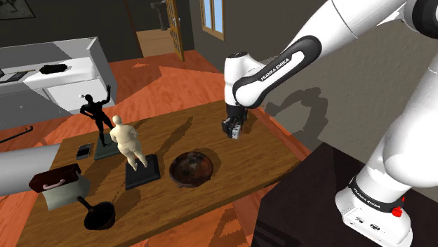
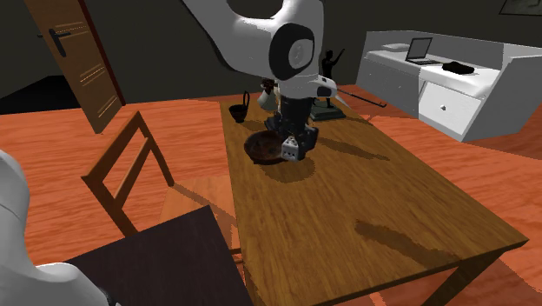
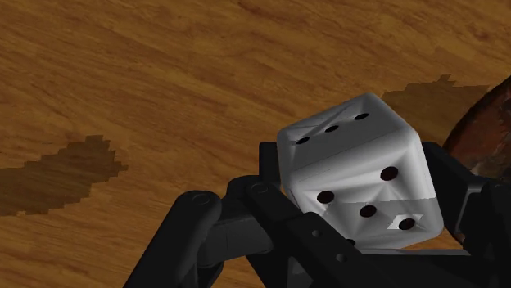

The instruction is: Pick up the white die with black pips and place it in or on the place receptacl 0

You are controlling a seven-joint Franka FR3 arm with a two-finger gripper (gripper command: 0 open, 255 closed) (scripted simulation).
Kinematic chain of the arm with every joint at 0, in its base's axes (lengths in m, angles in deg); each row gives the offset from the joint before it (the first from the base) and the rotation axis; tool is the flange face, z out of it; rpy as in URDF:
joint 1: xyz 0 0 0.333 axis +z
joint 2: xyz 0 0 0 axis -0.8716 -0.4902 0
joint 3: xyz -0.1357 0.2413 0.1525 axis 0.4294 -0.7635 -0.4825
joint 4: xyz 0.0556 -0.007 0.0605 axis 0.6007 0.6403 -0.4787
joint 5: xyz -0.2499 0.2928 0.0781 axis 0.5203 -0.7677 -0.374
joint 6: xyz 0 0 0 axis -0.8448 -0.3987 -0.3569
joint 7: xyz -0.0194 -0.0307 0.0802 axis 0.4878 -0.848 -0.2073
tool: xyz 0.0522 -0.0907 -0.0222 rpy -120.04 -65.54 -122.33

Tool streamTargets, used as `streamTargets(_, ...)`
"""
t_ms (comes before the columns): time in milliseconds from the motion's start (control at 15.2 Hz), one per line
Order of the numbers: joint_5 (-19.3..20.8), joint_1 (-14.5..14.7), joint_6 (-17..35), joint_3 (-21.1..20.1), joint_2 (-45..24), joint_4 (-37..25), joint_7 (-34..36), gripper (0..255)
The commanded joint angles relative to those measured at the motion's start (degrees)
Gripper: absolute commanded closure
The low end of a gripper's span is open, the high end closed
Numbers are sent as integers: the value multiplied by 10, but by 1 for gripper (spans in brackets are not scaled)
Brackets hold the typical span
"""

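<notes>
Held: white die (image 3: 360, 176), black pips, clamped between fingers of gripper (image 1: 233, 131), above wooden table (image 1: 270, 161); dark brown bowl (image 1: 191, 168) near gripper

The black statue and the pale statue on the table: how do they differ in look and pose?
Colour: the black statue is black all over, while the pale statue is cream.
Build: the black statue is slim, the pale statue is stout.
Pose: the black statue raises one arm high, while the pale statue keeps its arms down at its sides.
Shared: both stand upright, each on a dark flat base, on the table.
</notes>
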Motion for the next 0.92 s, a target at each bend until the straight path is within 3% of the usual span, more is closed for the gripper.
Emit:
streamTargets(0, 8, 14, -9, -10, -23, -32, 29, 255)
streamTargets(858, 69, 122, -95, -38, -211, -298, 187, 255)
